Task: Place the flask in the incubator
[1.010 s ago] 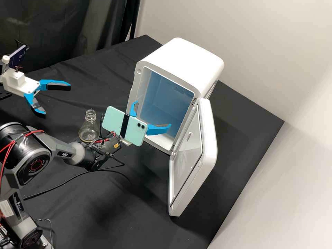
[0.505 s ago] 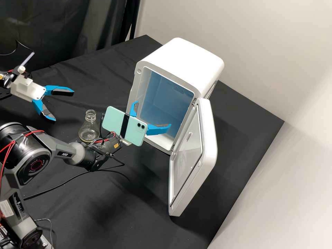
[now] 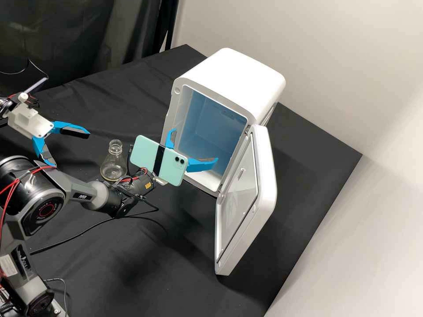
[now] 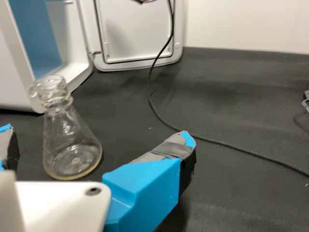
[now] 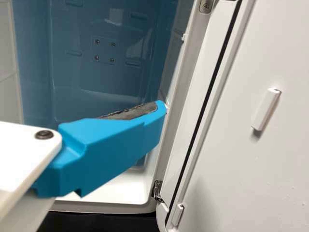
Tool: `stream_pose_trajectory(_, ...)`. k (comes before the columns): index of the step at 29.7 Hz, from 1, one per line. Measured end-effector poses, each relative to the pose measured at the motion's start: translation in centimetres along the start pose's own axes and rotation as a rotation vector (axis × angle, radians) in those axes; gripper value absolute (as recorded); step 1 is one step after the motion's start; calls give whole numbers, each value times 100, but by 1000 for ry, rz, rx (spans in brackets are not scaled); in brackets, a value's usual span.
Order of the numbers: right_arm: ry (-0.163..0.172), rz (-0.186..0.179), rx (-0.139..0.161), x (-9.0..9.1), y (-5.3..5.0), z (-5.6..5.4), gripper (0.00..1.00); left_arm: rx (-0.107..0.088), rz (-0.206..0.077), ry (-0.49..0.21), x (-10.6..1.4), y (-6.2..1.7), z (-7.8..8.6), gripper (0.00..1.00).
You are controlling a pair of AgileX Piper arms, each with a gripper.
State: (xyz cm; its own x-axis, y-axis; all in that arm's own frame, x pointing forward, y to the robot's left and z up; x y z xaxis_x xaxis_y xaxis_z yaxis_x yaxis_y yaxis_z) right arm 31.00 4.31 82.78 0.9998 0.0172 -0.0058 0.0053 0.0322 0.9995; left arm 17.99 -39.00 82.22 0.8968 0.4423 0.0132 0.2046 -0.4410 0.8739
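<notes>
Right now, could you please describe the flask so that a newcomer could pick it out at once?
Start at the white incubator with its door swung open on the black bench. Beside its opening, on the bench, a small flask stands upright between the left gripper and the right gripper. It is the only clear glass thing there, narrow-necked and wide-based.

Dark grey arm [image 3: 75, 193] with bright blue fingers [image 3: 61, 126].

One flask [image 3: 113, 161], one incubator [image 3: 238, 77], two hands [image 3: 68, 147] [image 3: 194, 147].
</notes>
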Motion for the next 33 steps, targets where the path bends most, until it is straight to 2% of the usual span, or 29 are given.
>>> stream_pose_trajectory(2, 0, 0, 0, 0, 0, 0, 100, 8, 14, 33, -30, -1, -22, 100)
stream_pose_trajectory(4, 0, 0, 0, 0, 0, 0, 100, -4, 36, 46, -59, 7, -36, 100)
stream_pose_trajectory(8, 0, 0, 0, 0, 0, 0, 100, -9, 80, 33, -102, 61, -21, 100)
stream_pose_trajectory(13, 0, 0, 0, 0, 0, 0, 100, -16, 112, 57, -136, 116, -63, 100)
stream_pose_trajectory(14, 0, 0, 0, 0, 0, 0, 100, -16, 108, 66, -143, 119, -80, 100)
stream_pose_trajectory(16, 0, 0, 0, 0, 0, 0, 100, -29, 83, 89, -159, 114, -124, 100)
stream_pose_trajectory(17, 0, 0, 0, 0, 0, 0, 100, -39, 63, 101, -178, 110, -152, 100)
stream_pose_trajectory(20, 0, 0, 0, 0, 0, 0, 100, -50, 12, 115, -201, 83, -188, 100)
stream_pose_trajectory(22, 0, 0, 0, 0, 0, 0, 100, -43, -11, 109, -212, 63, -189, 100)
stream_pose_trajectory(30, 0, 0, 0, 0, 0, 0, 100, -33, -38, 90, -267, -22, -174, 100)
stream_pose_trajectory(33, 0, 0, 0, 0, 0, 0, 100, -31, -26, 71, -301, -12, -153, 100)
